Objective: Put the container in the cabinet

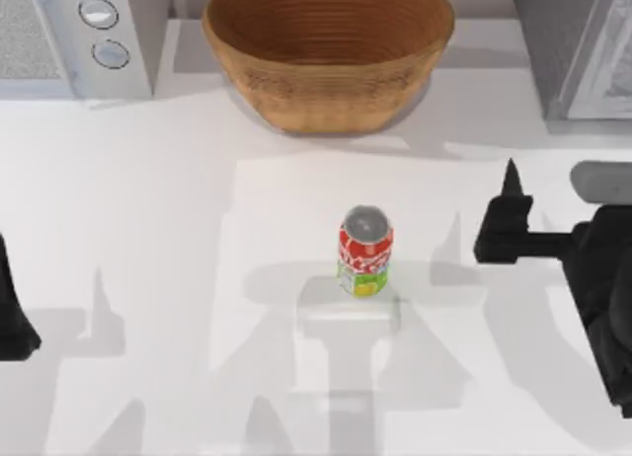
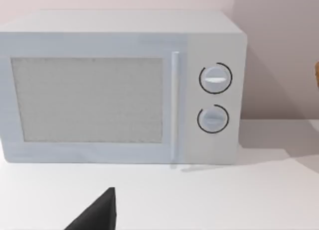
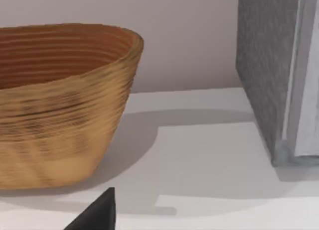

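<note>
**Can untouched, cabinet run not begun**

Task looks barely started. The container [image 1: 365, 251], a small red can w/ silver top, stands upright on the table [image 1: 178, 278] near the middle, just in front of the big woven basket [image 1: 328, 51] but well apart from it. Nothing touches it. The cabinet [image 1: 578, 46], a grey box at the back right, sits well apart from the can; all of the work is left, by our reading: reach, grasp, carry over, set inside.

Our right gripper [image 1: 509, 204] hovers to the right of the can, near but apart, holding nothing. We can't tell how far its fingers are spread; from above we see one dark prong and a block behind it. Our left gripper [image 1: 15, 323] sits parked at the table's left edge, mostly cut off, also empty as far as we can see, spread unknown.

Hard to make out: cabinet is cropped in the top view and right wrist view, so whether its door is open or shut we can't say. Left wrist view faces the microwave [image 2: 119, 85]; a dark fingertip pokes into each wrist view.
</note>
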